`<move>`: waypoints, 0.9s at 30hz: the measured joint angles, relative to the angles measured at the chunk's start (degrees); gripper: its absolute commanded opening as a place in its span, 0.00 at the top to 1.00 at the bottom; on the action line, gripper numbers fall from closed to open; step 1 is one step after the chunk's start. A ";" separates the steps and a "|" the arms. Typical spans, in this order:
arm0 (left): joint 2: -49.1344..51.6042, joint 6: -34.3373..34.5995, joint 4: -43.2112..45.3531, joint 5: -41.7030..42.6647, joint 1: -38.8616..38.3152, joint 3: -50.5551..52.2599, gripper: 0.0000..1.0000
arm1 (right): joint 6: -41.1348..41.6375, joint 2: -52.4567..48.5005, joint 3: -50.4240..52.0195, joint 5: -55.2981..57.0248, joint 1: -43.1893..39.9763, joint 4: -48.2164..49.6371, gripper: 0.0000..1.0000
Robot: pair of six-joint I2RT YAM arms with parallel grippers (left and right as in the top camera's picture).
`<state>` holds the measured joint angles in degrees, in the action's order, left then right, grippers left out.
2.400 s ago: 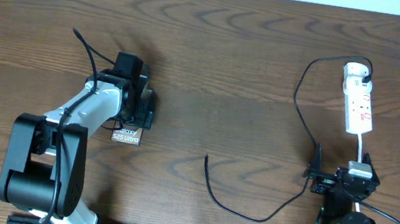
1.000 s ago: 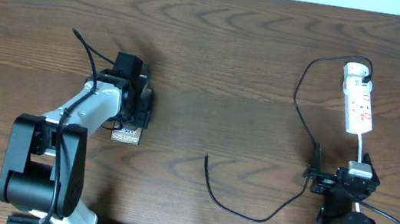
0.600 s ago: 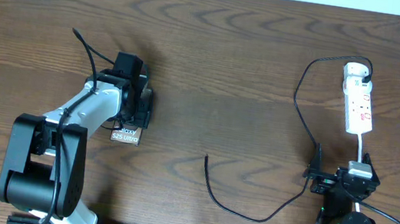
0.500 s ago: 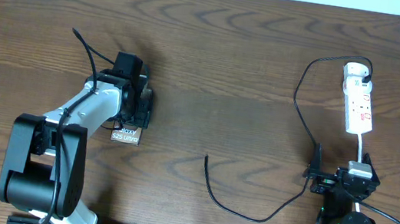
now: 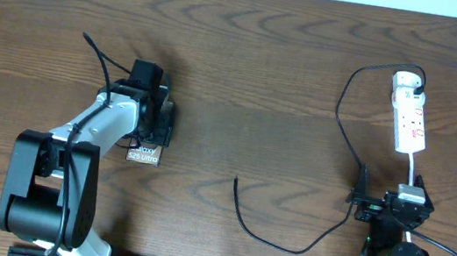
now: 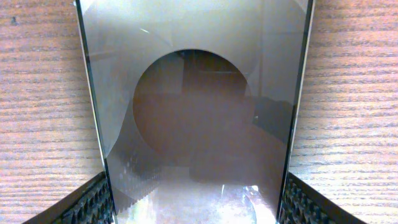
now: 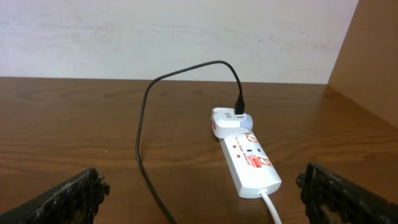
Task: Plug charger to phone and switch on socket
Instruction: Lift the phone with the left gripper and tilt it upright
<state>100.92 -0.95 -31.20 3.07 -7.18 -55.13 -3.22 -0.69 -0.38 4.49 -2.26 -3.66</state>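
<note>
The left gripper (image 6: 196,196) appears clamped on the phone (image 6: 193,112), with its fingers (image 6: 93,202) against both long edges, well left of the socket (image 5: 409,112). The right gripper (image 7: 199,186) stands wide apart just beyond the socket's cord end. The charger (image 5: 339,107) leaves the socket's far end, and its free tip lies between socket and phone.
</note>
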 measured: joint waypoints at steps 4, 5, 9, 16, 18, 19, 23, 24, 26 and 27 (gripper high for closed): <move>-0.09 1.11 -0.46 0.42 0.00 -0.24 0.93 | 0.00 0.00 0.00 0.00 0.00 0.00 0.01; -0.26 1.18 -0.57 0.72 0.00 -0.24 0.93 | 0.00 0.00 0.00 0.00 0.00 0.00 0.01; -1.77 1.79 -1.60 4.28 0.04 -0.24 0.93 | 0.00 0.00 0.00 0.00 0.00 0.00 0.01; -12.50 4.66 -1.49 8.41 0.00 -0.24 0.93 | 0.00 0.00 0.00 0.00 0.00 0.00 0.01; -16.04 6.71 -1.51 8.87 0.00 -0.26 0.93 | 0.00 0.00 0.00 0.00 0.00 0.00 0.01; -17.59 7.72 -1.53 8.98 0.00 -0.26 0.93 | 0.00 0.00 0.00 -0.02 0.00 0.00 0.01; -24.63 16.74 -1.60 9.11 0.00 -0.26 0.93 | 0.00 0.00 0.00 -0.02 0.00 0.00 0.01; -25.97 18.95 -1.60 9.09 0.00 -0.26 0.93 | 0.00 0.00 0.00 0.00 0.00 0.00 0.01; -28.65 24.28 -1.62 9.11 0.00 -0.26 0.93 | 0.00 0.00 0.00 -0.02 0.00 0.00 0.01; -30.01 27.12 -1.60 9.22 0.00 -0.26 0.93 | 0.00 0.00 0.00 -0.02 0.00 0.00 0.01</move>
<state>70.91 26.17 -32.80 12.29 -7.18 -55.40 -3.22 -0.69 -0.38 4.47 -2.26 -3.66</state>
